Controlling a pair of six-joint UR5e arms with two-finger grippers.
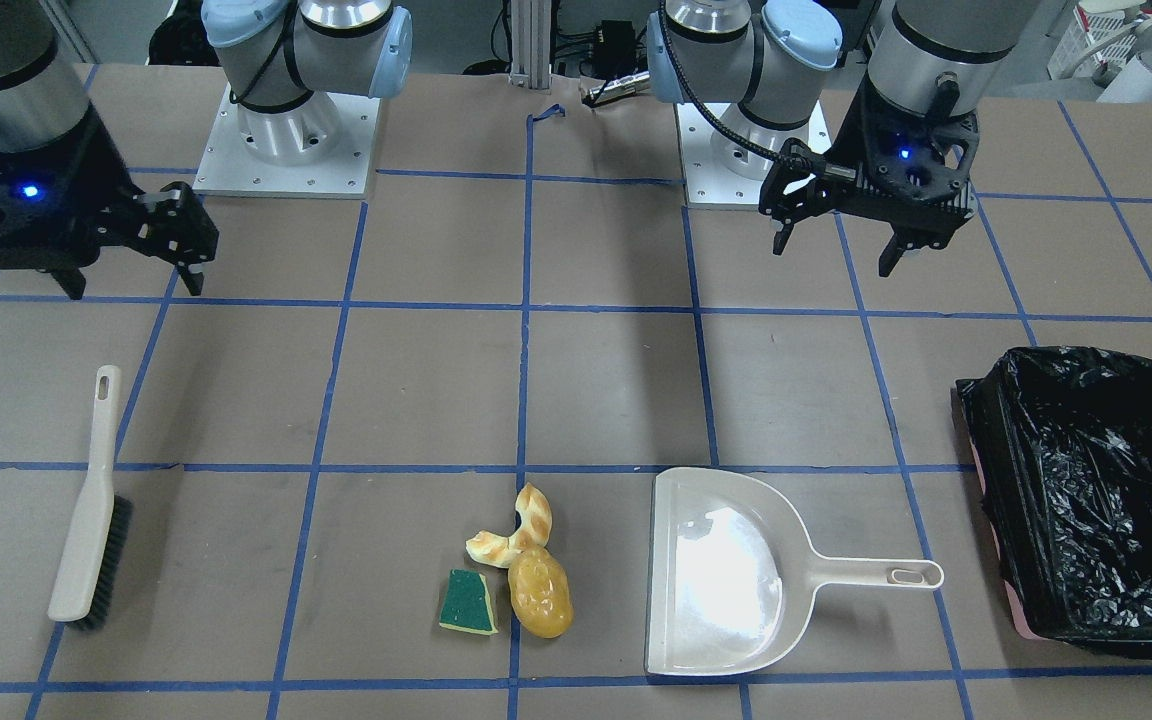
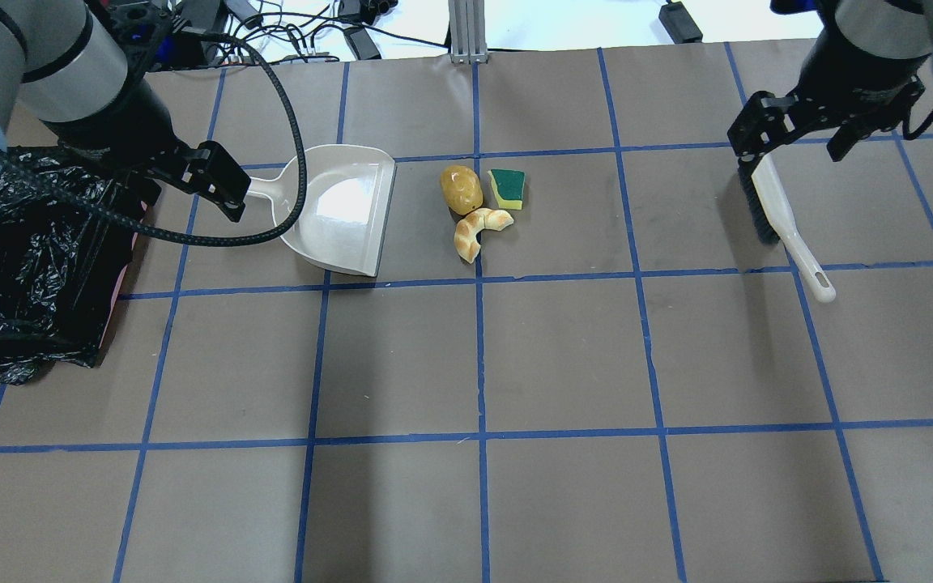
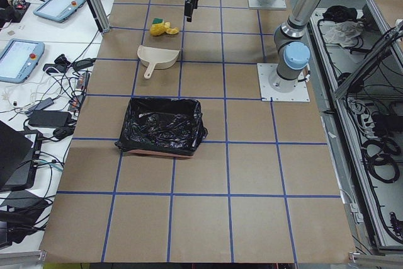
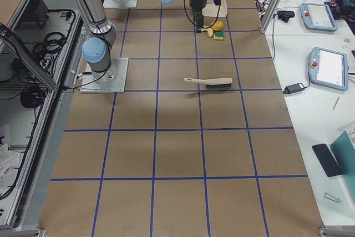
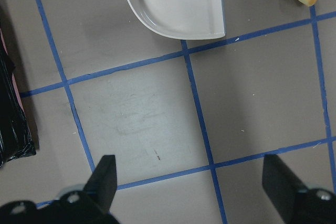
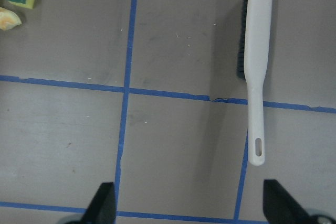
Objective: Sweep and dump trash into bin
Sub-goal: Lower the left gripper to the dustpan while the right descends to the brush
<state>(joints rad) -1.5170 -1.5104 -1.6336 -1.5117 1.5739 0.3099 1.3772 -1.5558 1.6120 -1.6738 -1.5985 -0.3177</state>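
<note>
The trash lies together on the table: a croissant piece [image 1: 514,530], a glossy potato-like lump [image 1: 540,593] and a green sponge wedge [image 1: 468,602]. The bin [image 1: 1096,490], lined with a black bag, stands at the table's end on my left side. My left gripper [image 1: 836,257] is open and empty, hovering above the table on the robot's side of the cream dustpan [image 1: 726,585]. My right gripper [image 1: 131,285] is open and empty, hovering just on the robot's side of the cream brush [image 1: 86,520]. In the right wrist view the brush [image 6: 254,77] lies flat.
The dustpan [image 2: 337,210] lies flat, mouth toward the trash [image 2: 479,229], handle toward the bin [image 2: 21,259]. The brush [image 2: 782,219] lies about two tiles to the trash's other side. Blue tape lines grid the brown table.
</note>
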